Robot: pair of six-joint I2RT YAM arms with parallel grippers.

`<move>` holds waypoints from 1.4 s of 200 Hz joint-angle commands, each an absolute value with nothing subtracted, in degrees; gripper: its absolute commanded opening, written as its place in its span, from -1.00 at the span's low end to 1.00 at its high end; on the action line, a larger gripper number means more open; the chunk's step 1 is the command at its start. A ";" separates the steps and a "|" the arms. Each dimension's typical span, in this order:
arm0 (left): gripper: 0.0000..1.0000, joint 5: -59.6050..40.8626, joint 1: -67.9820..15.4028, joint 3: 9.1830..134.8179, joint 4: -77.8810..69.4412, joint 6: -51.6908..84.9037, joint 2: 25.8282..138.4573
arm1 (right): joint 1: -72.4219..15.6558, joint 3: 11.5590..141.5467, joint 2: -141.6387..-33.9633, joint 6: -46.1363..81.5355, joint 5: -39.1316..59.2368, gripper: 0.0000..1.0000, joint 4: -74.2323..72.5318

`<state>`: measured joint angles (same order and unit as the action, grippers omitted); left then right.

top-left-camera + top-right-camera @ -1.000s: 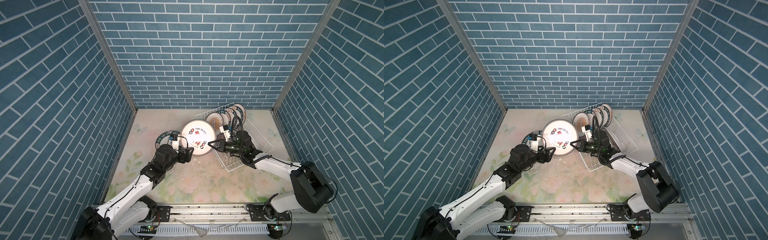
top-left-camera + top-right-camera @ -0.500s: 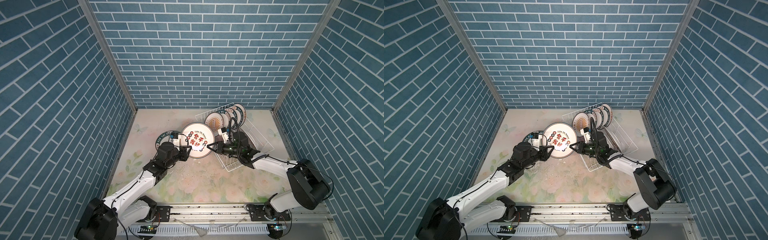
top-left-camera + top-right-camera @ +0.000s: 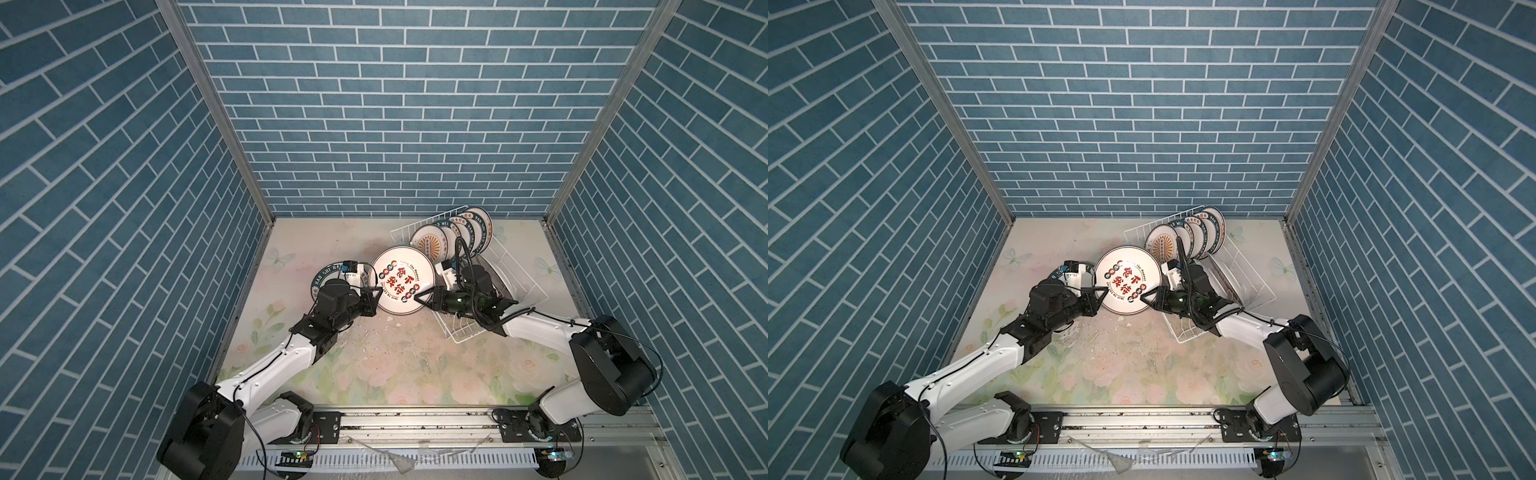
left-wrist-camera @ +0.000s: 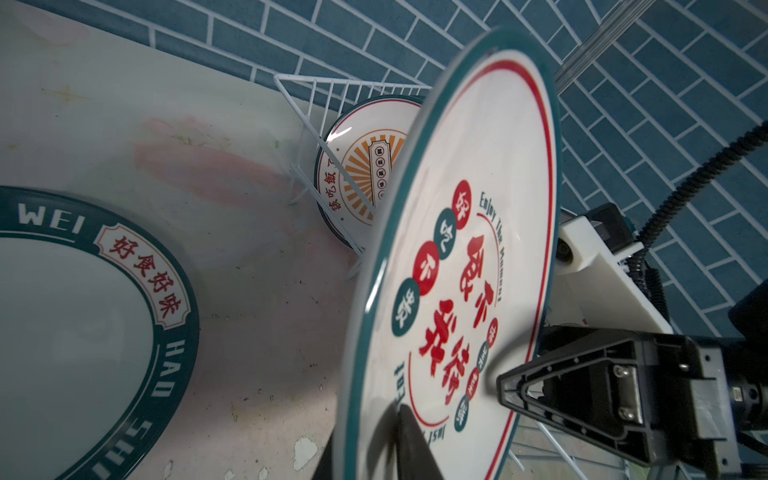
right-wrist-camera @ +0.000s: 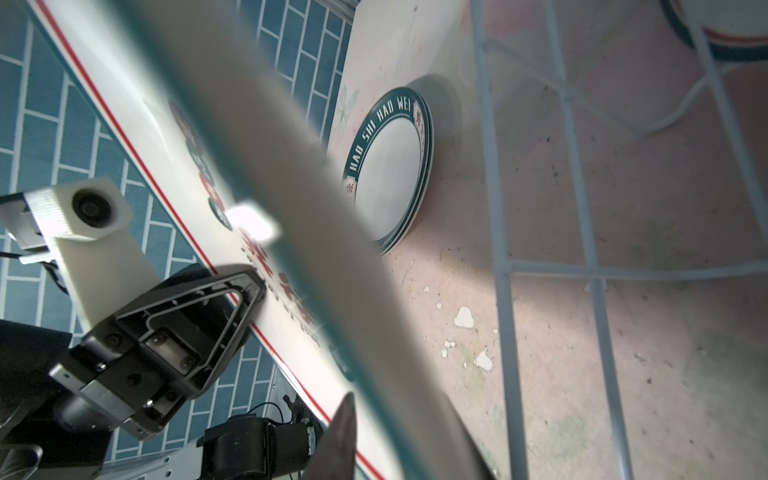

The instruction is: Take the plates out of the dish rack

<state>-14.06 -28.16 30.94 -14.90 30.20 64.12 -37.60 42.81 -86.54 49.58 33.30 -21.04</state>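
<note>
Midair between arms: clamps plate [image 3: 402, 279] by rim with left pincer [image 3: 376, 293]; straddles far rim with right pincer [image 3: 419, 296] (tight or slack, cannot tell). Risks pivot, drop onto bench [image 3: 374, 365] through single-edge pinch.

— What's the surface like?
— A desk [image 3: 374, 374] printed with pale flowers, a butterfly [image 3: 276, 258] near its left edge, white flecks [image 5: 463, 318] scattered on it.
— And around it?
— Blue brick walls [image 3: 395, 104] on three sides; a metal rail [image 3: 415, 424] along the front.
</note>
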 commanded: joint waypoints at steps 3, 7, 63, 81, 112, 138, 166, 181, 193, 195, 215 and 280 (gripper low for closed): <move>-1.00 -13.95 -28.89 31.83 -13.53 27.21 64.89 | -39.46 47.02 -84.20 44.26 35.02 -0.20 -21.39; -1.00 -13.97 -28.79 31.83 -13.50 27.22 65.01 | -39.46 47.02 -83.84 43.79 34.79 -0.15 -20.91; -1.00 -12.14 -25.96 31.71 -10.22 27.10 60.68 | -39.52 48.06 -80.02 39.26 29.75 0.17 -12.83; -1.00 -12.06 -24.47 31.64 -8.96 27.26 58.49 | -39.49 48.24 -79.09 38.38 28.61 0.21 -11.24; -1.00 -10.25 -23.50 31.43 -7.33 27.14 55.66 | -39.55 48.49 -76.56 36.10 25.78 0.25 -7.96; -1.00 -8.66 -22.40 30.61 -6.68 27.49 53.80 | -39.52 49.03 -74.18 33.66 22.10 0.25 -4.06; -1.00 -8.17 -21.46 31.00 -5.57 27.64 53.46 | -39.50 49.05 -72.06 32.24 20.29 0.25 -1.94; -1.00 -6.92 -20.78 30.61 -4.82 27.92 52.21 | -39.51 49.11 -71.34 31.44 19.32 0.25 -1.06; -1.00 -5.52 -20.16 29.94 -4.28 28.20 50.74 | -39.45 49.16 -70.78 30.84 18.37 0.25 -0.24; -1.00 -5.12 -20.07 29.85 -4.08 28.25 50.46 | -39.52 49.14 -70.65 30.78 18.15 0.25 -0.13; -1.00 -1.46 -19.19 29.14 -2.20 28.68 48.08 | -39.53 49.38 -69.43 29.45 15.69 0.26 1.57; -1.00 1.99 -7.86 25.13 0.96 34.22 44.29 | -39.51 49.39 -66.11 26.99 11.10 0.26 4.92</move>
<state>0.64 -12.12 26.13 1.10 30.87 45.10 -39.27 47.09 -67.53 29.67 13.80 2.90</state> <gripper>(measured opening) 0.094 0.628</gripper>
